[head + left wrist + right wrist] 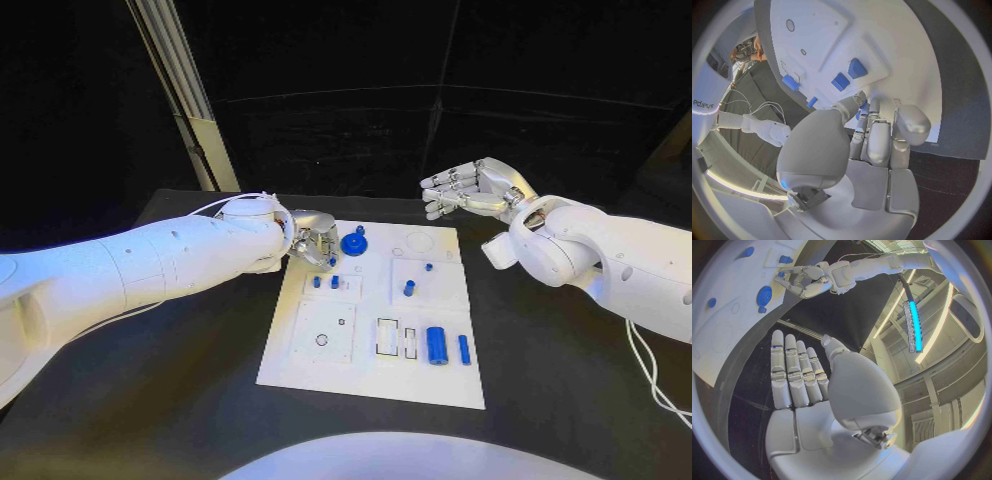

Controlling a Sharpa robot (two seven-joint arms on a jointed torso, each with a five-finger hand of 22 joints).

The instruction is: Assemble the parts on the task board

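The white task board (368,365) lies in the middle of the table. My left hand (307,245) hovers over its far left corner, fingers drawn together, pinching a small blue peg (332,259) at the fingertips; the left wrist view shows a bit of blue (859,114) between thumb and fingers. A round blue part (355,243) sits just beside that hand. Two short pegs (326,282) stand in the board below it, and another peg (408,288) stands further right. A blue cylinder (437,345) and a slim bar (464,349) lie near the board's right side. My right hand (469,188) is raised beyond the far edge, fingers extended, holding nothing.
The black table (173,400) surrounds the board on all sides. Empty outlined recesses (325,330) mark the board's lower left. A pale post (188,100) rises behind the table's far left corner.
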